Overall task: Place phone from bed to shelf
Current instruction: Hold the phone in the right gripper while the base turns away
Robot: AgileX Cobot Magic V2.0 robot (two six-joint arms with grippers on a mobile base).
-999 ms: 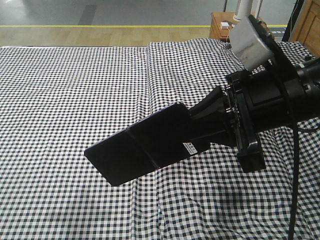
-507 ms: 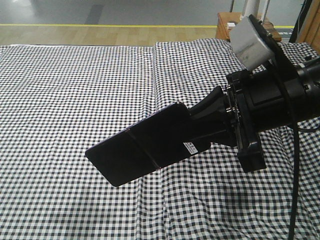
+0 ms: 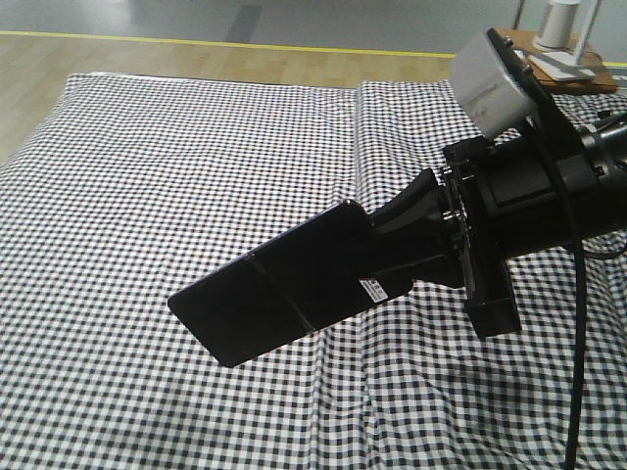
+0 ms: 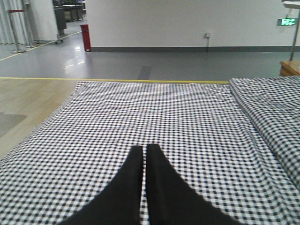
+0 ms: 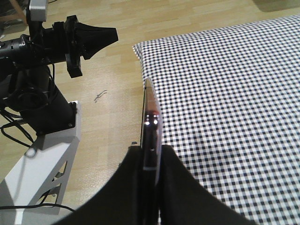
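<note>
The phone, a glossy black slab with a crease across its middle, hangs tilted above the bed, which is covered in black-and-white check. My right gripper is shut on the phone's right end, by its small white sticker. In the right wrist view the phone shows edge-on between the fingers of the right gripper, over the bed's edge. My left gripper is shut with nothing in it, above the bed; it also shows as the left gripper over the floor. The shelf is out of view.
A small brown bedside table stands beyond the bed's far right corner. Wooden floor lies beside the bed, with the robot's white base on it. A raised fold runs lengthwise along the bed.
The bed has slid right in the front view and its left edge has come into sight. The phone stays in the right gripper in the same pose.
</note>
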